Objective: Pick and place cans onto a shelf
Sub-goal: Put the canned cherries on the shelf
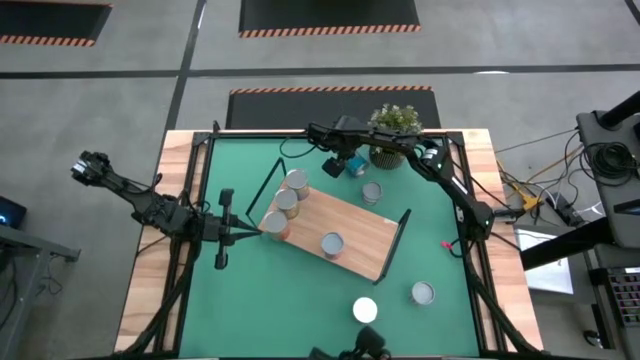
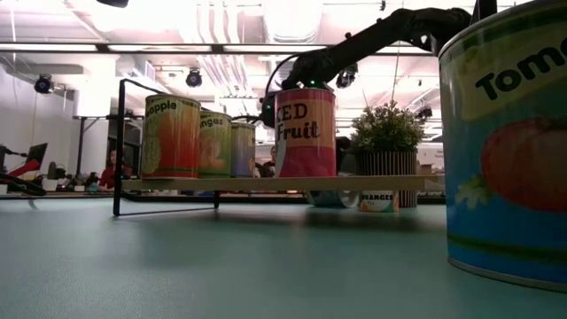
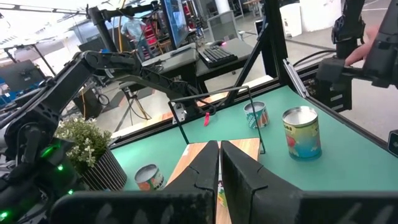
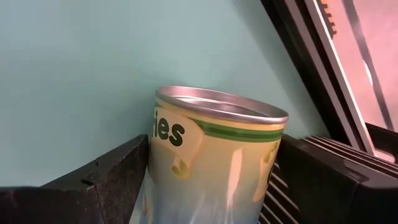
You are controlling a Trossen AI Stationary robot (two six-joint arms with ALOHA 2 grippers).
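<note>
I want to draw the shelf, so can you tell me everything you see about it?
The shelf is a flat, rectangular light-wood board with a black wire loop standing at each short end. It sits slantwise on the green mat, and its frame holds the board a little above the mat. Four cans stand upright on it: three in a row at one end, one apart. The shut left gripper hovers beside that end.

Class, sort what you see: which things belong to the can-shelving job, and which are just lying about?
Job: shelf; four cans on it; three cans on the mat; can in right gripper.
Just there: potted plant; small red item.
</note>
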